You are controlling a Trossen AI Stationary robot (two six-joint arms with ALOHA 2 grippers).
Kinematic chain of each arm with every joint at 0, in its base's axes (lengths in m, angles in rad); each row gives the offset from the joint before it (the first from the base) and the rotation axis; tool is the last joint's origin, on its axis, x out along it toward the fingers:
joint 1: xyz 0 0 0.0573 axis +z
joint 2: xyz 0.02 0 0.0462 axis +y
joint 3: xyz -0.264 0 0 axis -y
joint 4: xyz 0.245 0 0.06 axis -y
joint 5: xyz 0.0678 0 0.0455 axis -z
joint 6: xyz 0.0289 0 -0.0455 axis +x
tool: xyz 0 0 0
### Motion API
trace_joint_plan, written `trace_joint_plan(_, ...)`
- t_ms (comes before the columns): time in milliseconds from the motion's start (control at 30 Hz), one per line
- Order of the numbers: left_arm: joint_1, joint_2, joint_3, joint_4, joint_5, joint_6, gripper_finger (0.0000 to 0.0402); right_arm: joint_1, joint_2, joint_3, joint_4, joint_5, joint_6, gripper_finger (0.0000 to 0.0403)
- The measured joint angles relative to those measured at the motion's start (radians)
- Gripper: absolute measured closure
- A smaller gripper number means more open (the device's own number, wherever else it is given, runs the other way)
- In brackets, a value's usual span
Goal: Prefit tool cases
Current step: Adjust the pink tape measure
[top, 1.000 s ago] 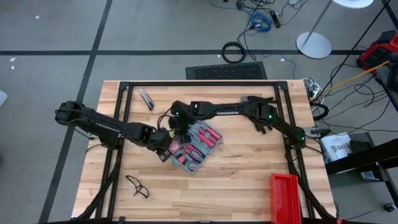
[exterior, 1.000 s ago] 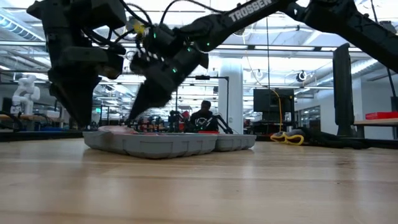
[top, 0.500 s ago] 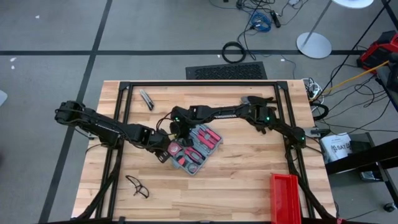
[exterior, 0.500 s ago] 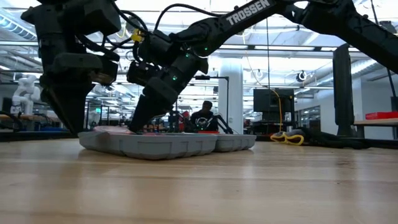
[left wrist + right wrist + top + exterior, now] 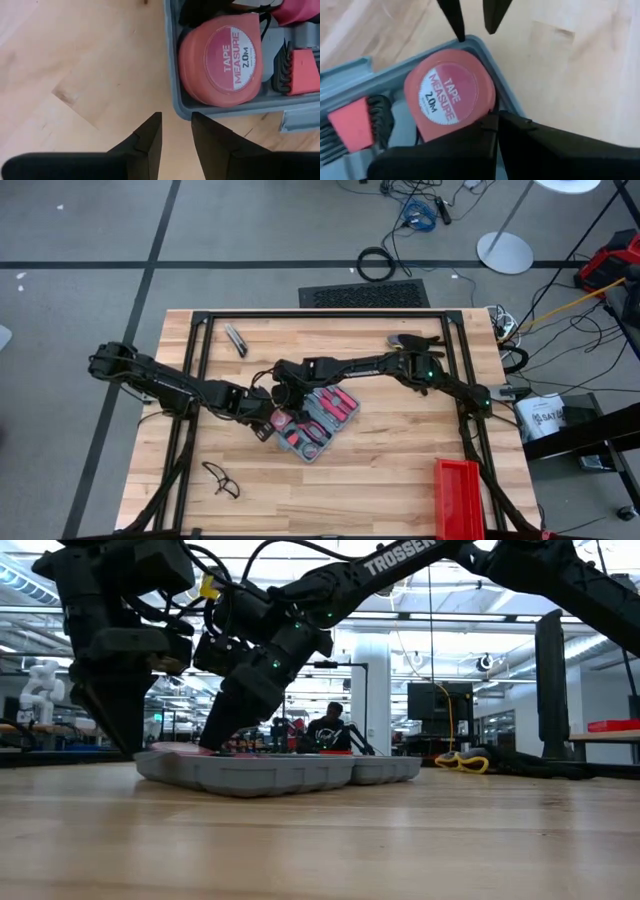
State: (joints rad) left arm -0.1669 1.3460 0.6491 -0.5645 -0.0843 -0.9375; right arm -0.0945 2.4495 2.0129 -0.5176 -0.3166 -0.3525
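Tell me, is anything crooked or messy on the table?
The open tool case sits askew, turned at an angle to the table edges. Otherwise its red tape measure sits snug in its pocket; nothing spilled.

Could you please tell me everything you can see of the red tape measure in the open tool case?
The tape measure is a round, red, plastic-looking puck with a red-and-white label reading "TAPE MEASURE 2.0M". It lies flat, label up, in a corner pocket of the grey tool case, beside black hex keys in a red holder. The right gripper, shut, sits at its edge; the left gripper is open, just outside the case wall.
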Motion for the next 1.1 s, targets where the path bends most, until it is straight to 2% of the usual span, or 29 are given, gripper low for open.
trace_joint_plan(300, 0.000, 0.000, 0.000, 0.005, -0.009, 0.001, 0.0290, -0.005, -0.038, 0.001, 0.040, 0.026, 0.003, 0.0403)
trace_joint_plan(433, 0.001, 0.000, 0.000, 0.005, -0.009, 0.000, 0.0290, 0.002, -0.040, 0.003, 0.050, -0.069, 0.035, 0.0403)
trace_joint_plan(667, 0.001, 0.000, 0.000, -0.005, 0.007, 0.000, 0.0290, 0.009, 0.003, 0.007, 0.088, -0.154, 0.100, 0.0403)
trace_joint_plan(967, 0.000, -0.006, 0.016, -0.104, 0.012, 0.025, 0.0290, 0.003, 0.026, 0.007, 0.065, -0.170, 0.132, 0.0403)
trace_joint_plan(1100, 0.001, -0.077, 0.060, -0.144, -0.027, 0.036, 0.0290, 0.002, 0.028, 0.006, 0.053, -0.171, 0.137, 0.0403)
